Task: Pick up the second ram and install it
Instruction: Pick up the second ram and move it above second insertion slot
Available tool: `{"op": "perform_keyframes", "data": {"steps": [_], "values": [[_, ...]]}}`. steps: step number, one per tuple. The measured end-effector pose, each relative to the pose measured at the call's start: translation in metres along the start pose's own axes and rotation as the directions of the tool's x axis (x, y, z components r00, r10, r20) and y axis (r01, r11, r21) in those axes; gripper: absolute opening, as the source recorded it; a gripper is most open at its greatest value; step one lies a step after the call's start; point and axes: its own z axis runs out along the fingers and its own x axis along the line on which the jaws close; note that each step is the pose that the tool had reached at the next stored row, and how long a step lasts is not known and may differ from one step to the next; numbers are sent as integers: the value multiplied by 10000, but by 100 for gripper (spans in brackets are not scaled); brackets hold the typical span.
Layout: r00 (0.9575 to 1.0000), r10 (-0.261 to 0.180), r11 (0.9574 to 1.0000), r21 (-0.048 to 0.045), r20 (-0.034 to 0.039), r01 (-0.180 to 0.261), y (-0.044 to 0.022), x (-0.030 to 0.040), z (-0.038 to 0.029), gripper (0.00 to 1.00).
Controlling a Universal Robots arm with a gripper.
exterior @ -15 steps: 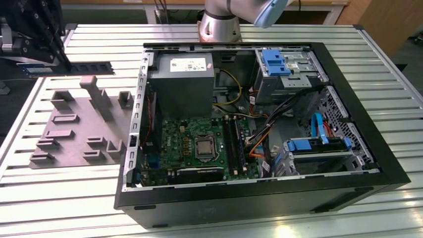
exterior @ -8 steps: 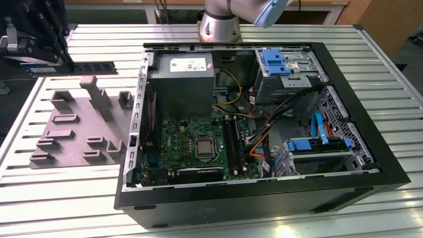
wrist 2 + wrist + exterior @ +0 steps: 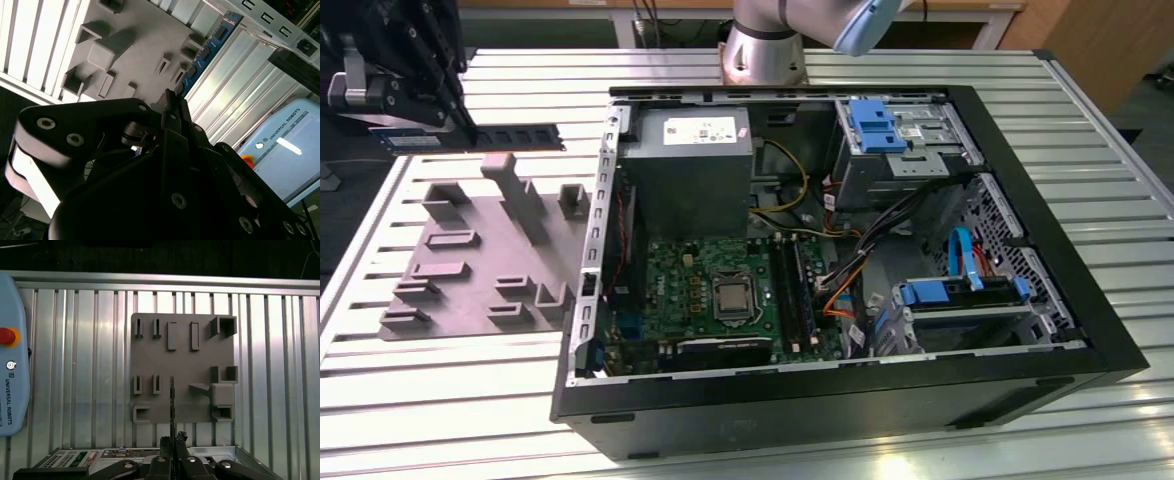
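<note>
The pincer [image 3: 172, 441] pinches the second ram [image 3: 172, 400], a thin blue-black circuit-board strip, over the grey plastic fixture tray [image 3: 170, 355].

The case [image 3: 854, 405] stands open-topped; cables [image 3: 843, 290] crowd beside the memory slots [image 3: 795, 292].

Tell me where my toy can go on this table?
Bare slats lie below the grey tray in the exterior view, left of the computer case. Inside the case is crowded; the jaws hold the second ram over the tray.
</note>
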Motion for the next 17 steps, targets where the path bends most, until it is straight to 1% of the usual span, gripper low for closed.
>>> {"op": "perform_keyframes", "data": {"steps": [17], "values": [[10000,0,10000,-1,-1,0,-115,-2,-6,14]]}}
